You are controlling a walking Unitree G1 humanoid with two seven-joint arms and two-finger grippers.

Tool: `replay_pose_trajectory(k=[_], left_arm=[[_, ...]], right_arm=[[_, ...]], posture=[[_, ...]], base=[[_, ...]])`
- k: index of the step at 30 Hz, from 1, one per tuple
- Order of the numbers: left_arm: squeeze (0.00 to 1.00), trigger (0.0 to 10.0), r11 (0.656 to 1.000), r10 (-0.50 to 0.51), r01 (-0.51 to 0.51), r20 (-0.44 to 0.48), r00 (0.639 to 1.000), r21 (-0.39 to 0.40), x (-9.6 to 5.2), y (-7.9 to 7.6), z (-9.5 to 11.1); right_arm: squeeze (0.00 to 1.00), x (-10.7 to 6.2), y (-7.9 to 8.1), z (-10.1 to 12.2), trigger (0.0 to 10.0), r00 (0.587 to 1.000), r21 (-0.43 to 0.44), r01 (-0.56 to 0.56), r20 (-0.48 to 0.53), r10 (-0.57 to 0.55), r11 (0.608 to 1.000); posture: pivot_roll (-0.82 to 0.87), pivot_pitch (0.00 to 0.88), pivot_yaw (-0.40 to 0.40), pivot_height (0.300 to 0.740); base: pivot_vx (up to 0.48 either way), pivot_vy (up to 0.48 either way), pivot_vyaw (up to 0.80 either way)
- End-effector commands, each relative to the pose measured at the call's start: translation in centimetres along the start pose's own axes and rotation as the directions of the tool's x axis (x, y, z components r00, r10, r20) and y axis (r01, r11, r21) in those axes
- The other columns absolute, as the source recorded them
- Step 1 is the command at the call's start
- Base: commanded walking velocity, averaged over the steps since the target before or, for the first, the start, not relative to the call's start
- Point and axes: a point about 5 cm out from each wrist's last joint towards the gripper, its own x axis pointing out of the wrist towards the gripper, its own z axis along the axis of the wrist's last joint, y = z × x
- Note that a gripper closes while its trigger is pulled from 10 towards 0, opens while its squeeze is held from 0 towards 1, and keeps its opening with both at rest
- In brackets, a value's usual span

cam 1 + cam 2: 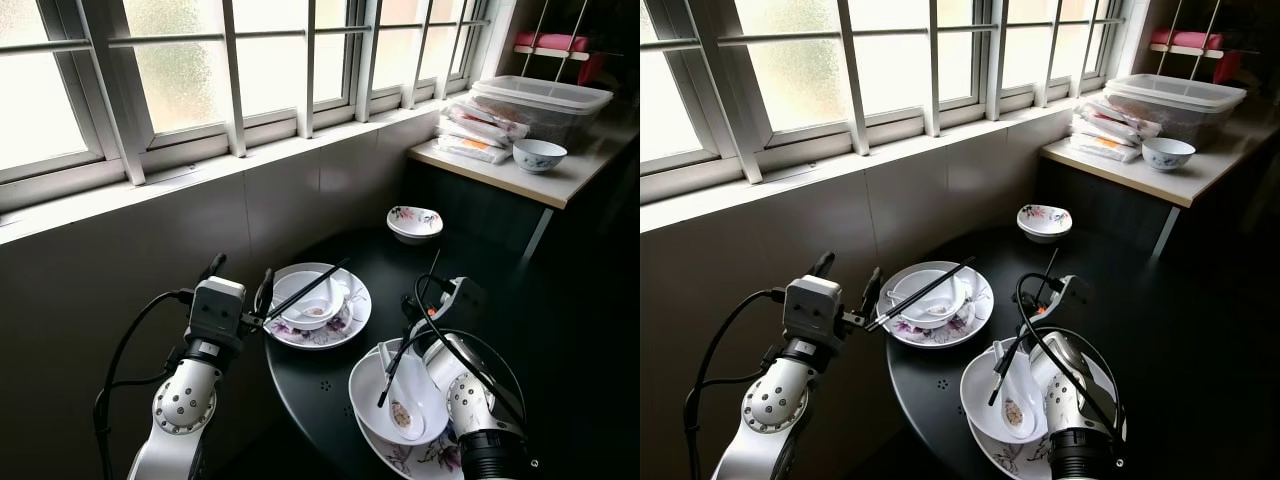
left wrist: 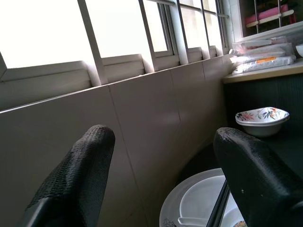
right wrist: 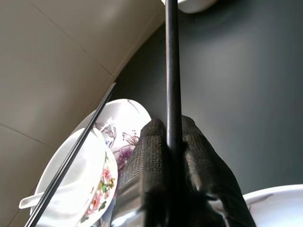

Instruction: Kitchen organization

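Where the right gripper (image 3: 174, 156) works, its fingers clamp a black chopstick (image 3: 171, 71) above the near bowl (image 1: 375, 400). Left gripper (image 2: 161, 165): fingers spread apart, empty, beside the floral plate (image 1: 350, 318). On that plate: white bowl (image 1: 300, 295), pair of chopsticks across it. Beyond, on the dark table (image 1: 500, 300): small floral bowl (image 1: 414, 223).

Glossy floral ceramic plate (image 1: 340, 322) on matt black table (image 1: 540, 330).
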Motion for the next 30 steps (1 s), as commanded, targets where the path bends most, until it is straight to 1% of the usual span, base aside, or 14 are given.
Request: replay_pose_trajectory(k=[1,4,5,6,8,9,10,13,16,17,18,23,24,30], left_arm=[[0.0,10.0,1.0,-0.003,0.004,-0.019,1.0,0.009,0.0,0.0,-0.3],[0.0,10.0,1.0,-0.004,0.004,-0.019,1.0,0.007,0.0,0.0,-0.3],[0.0,10.0,1.0,-0.003,0.003,-0.019,1.0,0.005,0.0,0.0,-0.3],[0.0,10.0,1.0,0.0,0.0,-0.019,1.0,0.001,0.0,0.0,-0.3],[0.0,10.0,1.0,0.001,-0.002,-0.02,1.0,-0.001,0.0,0.0,-0.3],[0.0,10.0,1.0,0.007,-0.007,-0.019,1.0,-0.01,0.0,0.0,-0.3],[0.0,10.0,1.0,0.007,-0.007,-0.019,1.0,-0.01,0.0,0.0,-0.3],[0.0,10.0,0.999,0.025,-0.026,-0.032,0.999,-0.032,0.1,0.3,-0.4],[0.0,10.0,0.997,0.05,-0.054,-0.068,0.996,-0.063,0.1,0.9,-0.8],[0.0,10.0,0.997,0.05,-0.054,-0.068,0.996,-0.063,0.1,0.9,-0.8],[0.0,10.0,0.996,0.054,-0.059,-0.068,0.996,-0.069,0.2,1.0,-0.9],[0.0,10.0,0.996,0.056,-0.059,-0.05,0.997,-0.065,0.2,1.0,-0.6],[0.0,10.0,0.997,0.056,-0.057,-0.028,0.998,-0.052,0.2,1.0,-0.3],[0.0,10.0,0.996,0.059,-0.06,-0.023,0.998,-0.059,0.3,1.0,-0.2]], right_arm=[[0.0,0.1,1.1,1.7,0.0,0.997,-0.027,-0.02,0.073,0.022,0.999],[0.0,-0.1,1.5,3.0,0.0,0.991,-0.051,-0.022,0.134,0.028,0.998],[0.0,-0.3,2.0,3.7,0.0,0.984,-0.069,-0.04,0.171,0.052,0.997],[0.0,-0.6,3.0,4.8,0.0,0.969,-0.104,-0.083,0.225,0.105,0.991],[0.0,-0.7,3.4,5.1,0.0,0.961,-0.12,-0.103,0.245,0.13,0.987],[0.0,-1.1,4.3,5.9,0.0,0.937,-0.161,-0.141,0.297,0.184,0.977],[0.0,-1.1,4.3,5.9,0.0,0.937,-0.161,-0.141,0.297,0.184,0.977],[0.0,-2.3,6.2,7.5,0.0,0.862,-0.288,-0.181,0.414,0.292,0.94],[0.0,-3.1,7.8,8.2,0.0,0.815,-0.371,-0.222,0.437,0.38,0.902],[0.0,-3.1,7.8,8.2,0.0,0.815,-0.371,-0.222,0.437,0.38,0.902],[0.0,-3.4,8.2,8.4,0.0,0.795,-0.431,-0.203,0.453,0.405,0.879],[0.0,-3.4,8.2,8.0,0.0,0.795,-0.434,-0.214,0.444,0.414,0.875],[0.0,-3.4,8.2,7.8,0.0,0.798,-0.432,-0.219,0.436,0.415,0.875],[0.0,-3.4,8.2,7.3,0.0,0.802,-0.438,-0.233,0.419,0.426,0.869]], posture=[[0.03,0.0,-0.03,0.74],[0.02,0.0,-0.029,0.74],[0.02,0.0,-0.029,0.74],[0.02,0.0,-0.028,0.74],[0.02,0.0,-0.028,0.74],[0.02,0.0,-0.026,0.74],[0.02,0.0,-0.026,0.74],[0.02,0.0,-0.027,0.74],[0.02,0.0,-0.03,0.74],[0.02,0.0,-0.03,0.74],[0.02,0.0,-0.031,0.74],[0.03,0.0,-0.033,0.74],[0.03,0.0,-0.033,0.74],[0.02,0.0,-0.031,0.74]], base=[[0.0,0.0,0.0],[0.0,0.0,0.0],[0.0,0.0,0.0],[0.0,0.0,0.0],[0.0,0.0,0.0],[0.0,0.0,0.0],[0.0,0.0,0.0],[0.0,0.0,0.0],[0.0,0.16,0.26],[0.0,0.48,0.77],[0.0,0.48,0.79],[0.0,0.406,0.79],[0.0,0.0,0.79],[0.0,0.0,0.79]])
